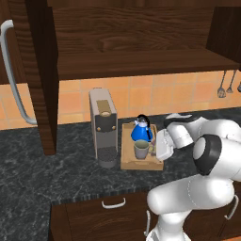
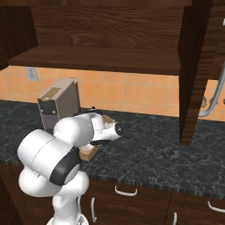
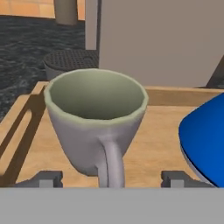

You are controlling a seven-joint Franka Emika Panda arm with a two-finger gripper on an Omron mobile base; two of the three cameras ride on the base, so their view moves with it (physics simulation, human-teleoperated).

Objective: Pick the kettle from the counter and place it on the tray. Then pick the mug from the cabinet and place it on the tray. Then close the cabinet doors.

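Observation:
The grey-beige mug [image 3: 96, 118] stands upright on the light wooden tray [image 3: 162, 135], its handle turned toward the hand camera. My gripper [image 3: 111, 179] is open, and its two dark fingertips [image 3: 48, 178] stand wide apart on either side of the handle without touching it. The blue kettle [image 3: 205, 140] sits on the tray just right of the mug. From the left base view, the kettle [image 1: 141, 131] is behind the mug [image 1: 141, 149] on the tray [image 1: 141, 165], with the gripper [image 1: 157, 147] at the mug's right. Both cabinet doors [image 1: 40, 75] stand open above the counter [image 1: 56, 179].
A grey coffee machine [image 1: 103, 122] stands on the counter right beside the tray's left side. The open right door [image 2: 193, 74] with its silver handle [image 2: 213, 101] hangs over the counter. Utensils [image 1: 225, 87] hang on the tiled wall at the right.

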